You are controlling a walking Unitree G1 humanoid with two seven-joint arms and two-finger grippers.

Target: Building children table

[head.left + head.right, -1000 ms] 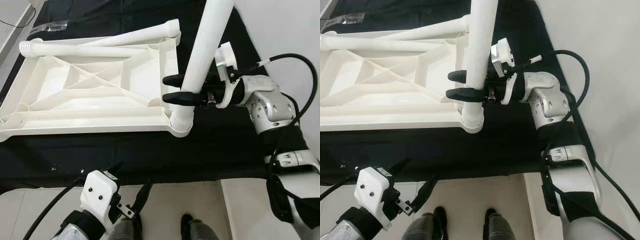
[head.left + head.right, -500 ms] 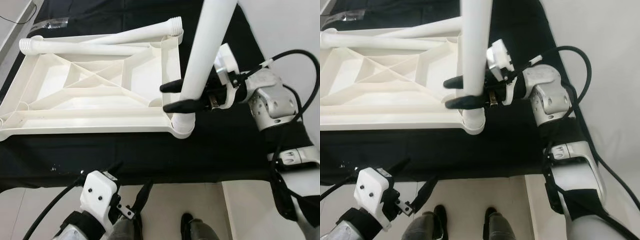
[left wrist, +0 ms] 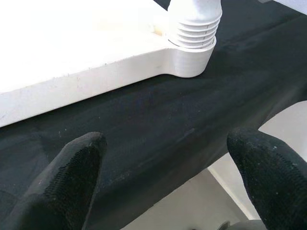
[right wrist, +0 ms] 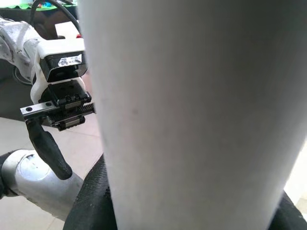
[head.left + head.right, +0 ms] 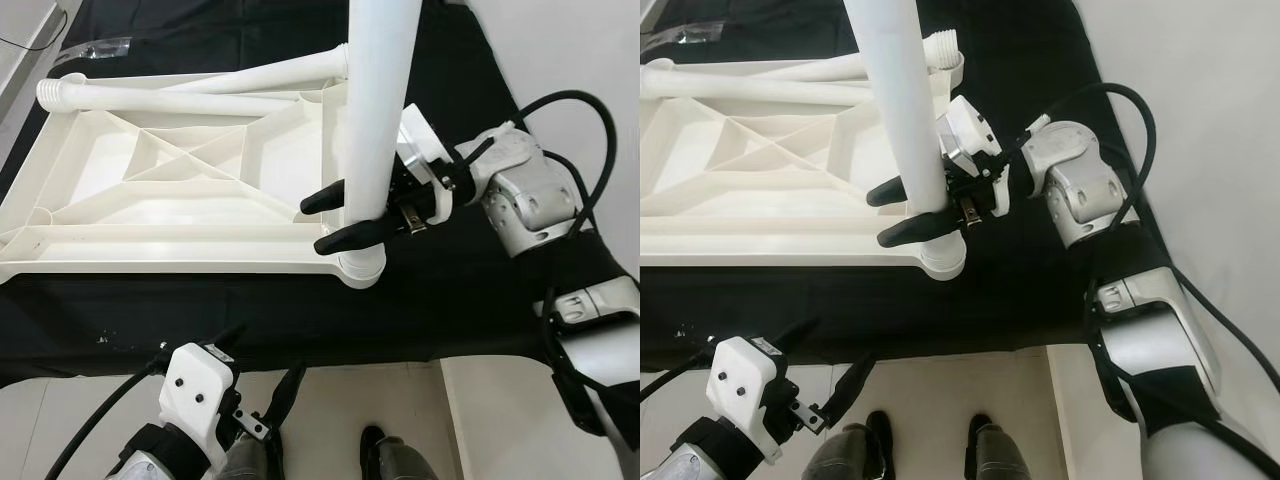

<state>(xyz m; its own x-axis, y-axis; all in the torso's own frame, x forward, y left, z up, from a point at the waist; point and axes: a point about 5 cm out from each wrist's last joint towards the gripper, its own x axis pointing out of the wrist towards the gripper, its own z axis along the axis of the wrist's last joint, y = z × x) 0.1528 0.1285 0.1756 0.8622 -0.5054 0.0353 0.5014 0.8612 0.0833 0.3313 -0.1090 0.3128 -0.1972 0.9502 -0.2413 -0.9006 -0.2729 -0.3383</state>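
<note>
Right gripper (image 5: 338, 214) clamps upright white plastic table leg (image 5: 376, 110) in corner socket of upturned white ribbed tabletop (image 5: 180, 205); left gripper (image 5: 262, 372) idle at 6 o'clock, fingers spread.

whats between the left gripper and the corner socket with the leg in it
Only bare black cloth, seen in the left wrist view: the open left gripper points over it at the socket holding the leg.

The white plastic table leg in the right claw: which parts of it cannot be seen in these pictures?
- Top end of the white plastic table leg: cut off by the upper edge of both eye views.
- Thread inside the corner socket of the white ribbed tabletop: hidden by the socket wall.
- Right claw contact: blurred in the right wrist view.
</note>
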